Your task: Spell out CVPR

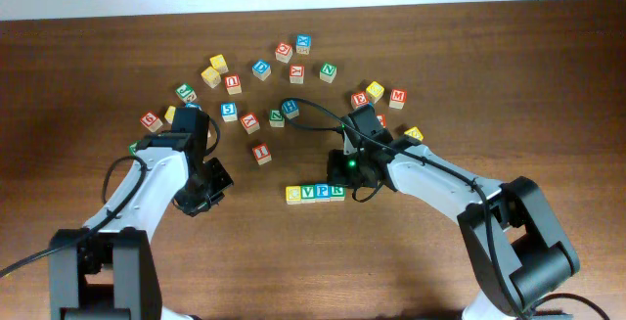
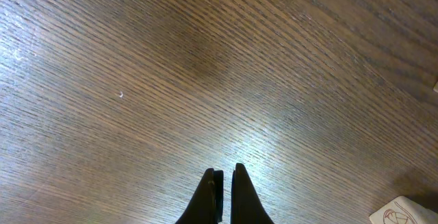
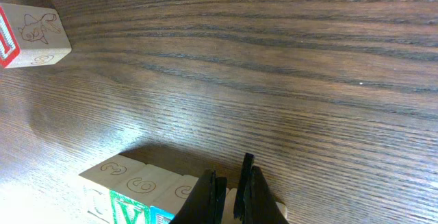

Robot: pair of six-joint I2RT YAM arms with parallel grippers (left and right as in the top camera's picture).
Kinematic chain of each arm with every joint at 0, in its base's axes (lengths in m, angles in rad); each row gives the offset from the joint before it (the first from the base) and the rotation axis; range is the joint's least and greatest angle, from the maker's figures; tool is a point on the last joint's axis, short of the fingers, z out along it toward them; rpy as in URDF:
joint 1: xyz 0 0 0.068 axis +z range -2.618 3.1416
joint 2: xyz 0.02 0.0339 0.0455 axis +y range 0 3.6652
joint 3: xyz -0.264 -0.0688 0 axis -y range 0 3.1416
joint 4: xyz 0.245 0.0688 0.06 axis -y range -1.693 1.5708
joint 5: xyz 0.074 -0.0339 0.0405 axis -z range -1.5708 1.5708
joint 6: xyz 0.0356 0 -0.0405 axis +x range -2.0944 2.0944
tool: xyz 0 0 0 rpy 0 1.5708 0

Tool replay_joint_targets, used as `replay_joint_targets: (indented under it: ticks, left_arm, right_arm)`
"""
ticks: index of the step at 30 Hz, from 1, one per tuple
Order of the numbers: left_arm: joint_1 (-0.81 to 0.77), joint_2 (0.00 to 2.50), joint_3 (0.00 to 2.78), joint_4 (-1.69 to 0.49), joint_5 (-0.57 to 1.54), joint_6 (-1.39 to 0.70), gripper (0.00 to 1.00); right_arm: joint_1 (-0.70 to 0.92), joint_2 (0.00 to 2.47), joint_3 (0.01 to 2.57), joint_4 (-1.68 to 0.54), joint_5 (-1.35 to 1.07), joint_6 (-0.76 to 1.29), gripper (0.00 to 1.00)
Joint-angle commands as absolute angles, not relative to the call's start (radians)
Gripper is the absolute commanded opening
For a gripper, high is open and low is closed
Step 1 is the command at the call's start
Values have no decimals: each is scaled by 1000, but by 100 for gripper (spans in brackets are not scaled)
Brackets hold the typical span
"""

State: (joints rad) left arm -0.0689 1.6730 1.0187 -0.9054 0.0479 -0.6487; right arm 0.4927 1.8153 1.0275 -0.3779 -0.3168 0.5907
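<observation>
Four cubes stand in a touching row on the table: the yellow C (image 1: 293, 195), green V (image 1: 309, 194), blue P (image 1: 324, 193) and green R (image 1: 337, 192). My right gripper (image 1: 344, 169) hangs just behind the R end of the row. In the right wrist view its fingers (image 3: 230, 166) are together over the R cube (image 3: 279, 214), beside the P (image 3: 168, 214), V (image 3: 133, 207) and C (image 3: 102, 180). They hold nothing. My left gripper (image 1: 209, 195) is shut and empty over bare wood (image 2: 224, 172), left of the row.
Several other letter cubes lie scattered across the back of the table, from a red one at the left (image 1: 151, 120) to a red one at the right (image 1: 397, 96). A red-lettered cube (image 1: 260, 152) (image 3: 34, 35) stands alone behind the row. A cube corner (image 2: 410, 212) shows by the left gripper.
</observation>
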Motion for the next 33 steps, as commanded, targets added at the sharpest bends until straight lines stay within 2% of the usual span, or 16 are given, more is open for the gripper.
replay_joint_targets:
  ticks: [1,14,21,23,33]
  left_arm:
    - [-62,1655,1014,-907,44,-662,0]
    - [-62,1655,1014,-907,44,-662,0]
    - [-63,1655,1014,-904,44,-657,0]
    - [-63,1655,1014,-902,44,-658,0]
    - [-63,1655,1014,-905,45,-651,0]
  right_arm:
    - [499,1819,1031,-382,-329,577,4]
    - [475,1781,1084,-401,-338,576,4]
    - [347,1682,1160,-733,-324,576,4]
    - [353,1692,1154,-833,-263,576,4]
    - [435,1697,1019,-669,-251,645,4]
